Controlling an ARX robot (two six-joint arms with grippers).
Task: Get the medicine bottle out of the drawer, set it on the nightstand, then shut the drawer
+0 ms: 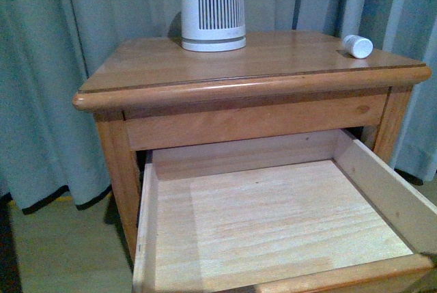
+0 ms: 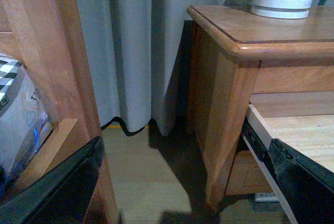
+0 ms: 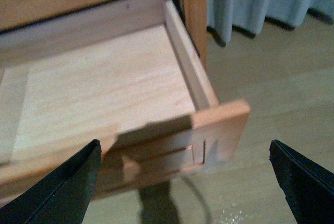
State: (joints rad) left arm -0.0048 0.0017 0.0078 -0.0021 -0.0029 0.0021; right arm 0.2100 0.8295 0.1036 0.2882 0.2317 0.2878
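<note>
The small white medicine bottle lies on its side on the nightstand, at the top's far right corner. Below it the drawer stands pulled out, its pale wood floor bare. In the right wrist view the drawer is seen from in front and above, with its orange-brown front panel and knob below. My right gripper hangs open just in front of that panel, holding nothing. My left gripper is open too, off to the nightstand's left side, above the floor. Neither arm shows in the front view.
A big white ribbed device stands at the back of the nightstand top. Grey-blue curtains hang behind and beside the cabinet. In the left wrist view another wooden piece of furniture with a packet on its shelf stands close by.
</note>
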